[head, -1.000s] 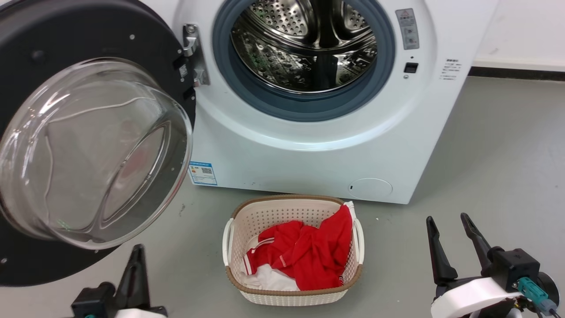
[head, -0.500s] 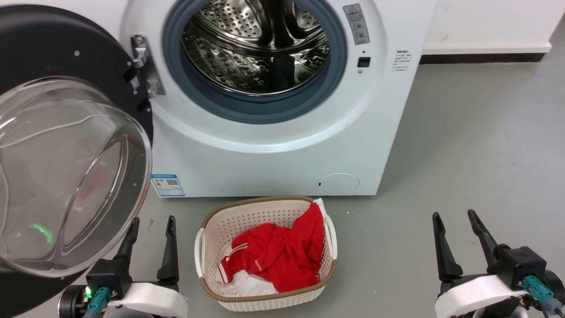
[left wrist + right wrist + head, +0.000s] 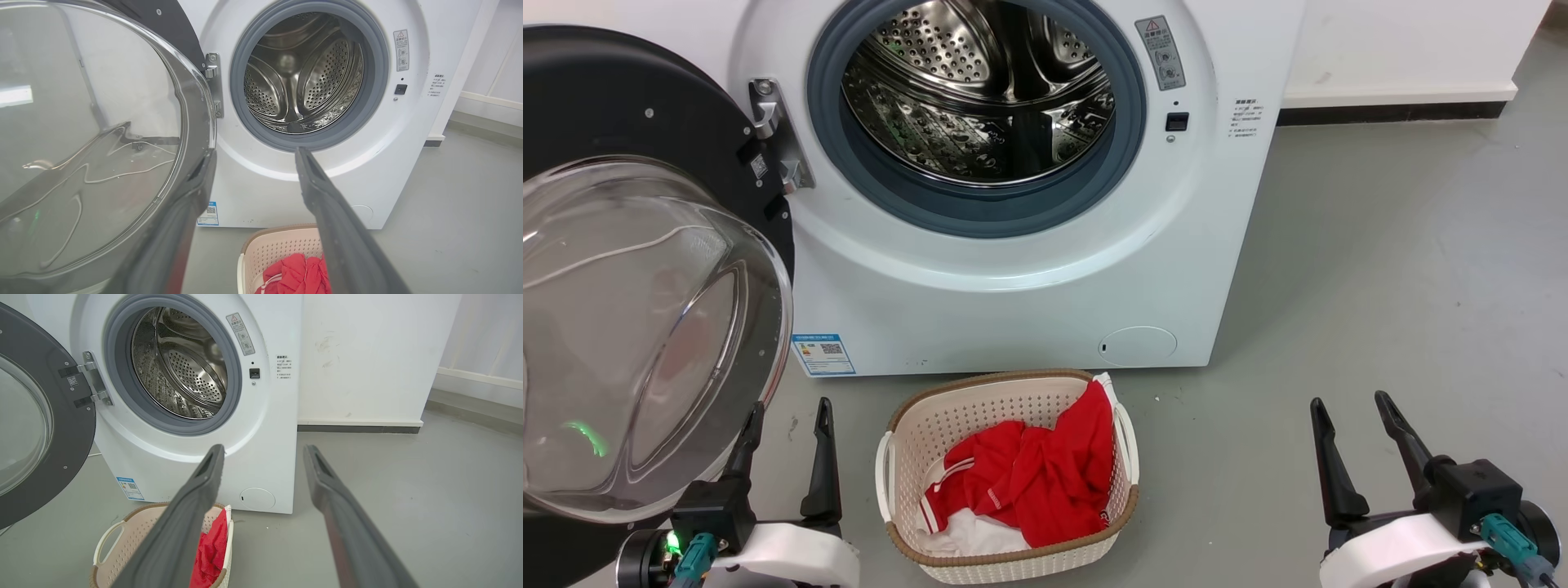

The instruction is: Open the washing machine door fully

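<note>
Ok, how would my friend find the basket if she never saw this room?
Find the big white washing machine with its round black door swung open. On the grey floor just in front of it sits a cream basket with holes and a brown rim. It alone holds red clothes.

1. A laundry corner, seemingly in a plain utility or test room rather than a furnished home.
2. A white front-loading washing machine (image 3: 1013,294) stands against the back, its steel drum (image 3: 964,106) showing.
3. A perforated laundry basket (image 3: 931,433) sits just before it, holding a red garment (image 3: 1029,482) and some white cloth.
4. The bare grey floor (image 3: 1380,286) meets a plain white wall (image 3: 1405,41) with a dark skirting strip (image 3: 1388,112).
</note>
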Available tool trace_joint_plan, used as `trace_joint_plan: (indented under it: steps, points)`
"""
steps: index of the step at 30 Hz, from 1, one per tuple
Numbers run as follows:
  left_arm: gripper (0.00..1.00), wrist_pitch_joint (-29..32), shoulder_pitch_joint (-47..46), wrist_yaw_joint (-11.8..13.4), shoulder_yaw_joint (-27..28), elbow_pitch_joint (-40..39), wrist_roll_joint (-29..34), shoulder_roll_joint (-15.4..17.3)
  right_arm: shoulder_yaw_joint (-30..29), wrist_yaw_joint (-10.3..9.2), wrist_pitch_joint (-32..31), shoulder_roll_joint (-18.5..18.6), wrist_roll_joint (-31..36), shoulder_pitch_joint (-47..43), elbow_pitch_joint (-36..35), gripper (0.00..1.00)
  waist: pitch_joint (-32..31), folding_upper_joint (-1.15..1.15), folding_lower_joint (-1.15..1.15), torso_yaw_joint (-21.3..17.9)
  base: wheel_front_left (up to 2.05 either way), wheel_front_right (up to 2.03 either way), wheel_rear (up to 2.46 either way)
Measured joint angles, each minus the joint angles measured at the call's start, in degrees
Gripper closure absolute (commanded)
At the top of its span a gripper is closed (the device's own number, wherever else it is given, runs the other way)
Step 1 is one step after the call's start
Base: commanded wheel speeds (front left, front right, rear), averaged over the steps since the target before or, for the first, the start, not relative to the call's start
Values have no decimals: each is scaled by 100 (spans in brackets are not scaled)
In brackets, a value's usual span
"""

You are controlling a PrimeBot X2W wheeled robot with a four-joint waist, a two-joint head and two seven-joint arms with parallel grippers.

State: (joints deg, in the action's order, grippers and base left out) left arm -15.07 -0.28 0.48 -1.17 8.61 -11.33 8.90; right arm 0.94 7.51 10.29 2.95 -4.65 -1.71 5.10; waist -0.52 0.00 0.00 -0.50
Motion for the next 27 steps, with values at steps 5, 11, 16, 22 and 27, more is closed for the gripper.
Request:
trace_joint_plan:
  steps: [5, 11, 16, 22, 27]
  points:
    - [0, 0, 34, -26, -2, 24, 25, -36, 45, 0, -23, 0, -2, -25, -10, 0, -10, 0, 0, 97, 0, 0, 0]
    - [0, 0, 47, -48, 19, 35, 53, -41, 48, 0, -30, 0, -2, -38, -24, 0, -6, 0, 0, 141, 0, 0, 0]
    - [0, 0, 47, -82, 33, 40, 58, -49, 41, 0, -32, 0, -2, -63, -30, 0, 0, 0, 0, 154, 0, 0, 0]
    - [0, 0, 47, -98, 57, 21, 99, -52, 38, 0, -30, 0, -29, -65, -21, 0, 9, 0, 0, 142, 0, 0, 0]
    - [0, 0, 49, -112, 73, 12, 103, -51, 31, 0, -22, 0, -43, -67, 10, 0, 10, 0, 0, 134, 0, 0, 0]
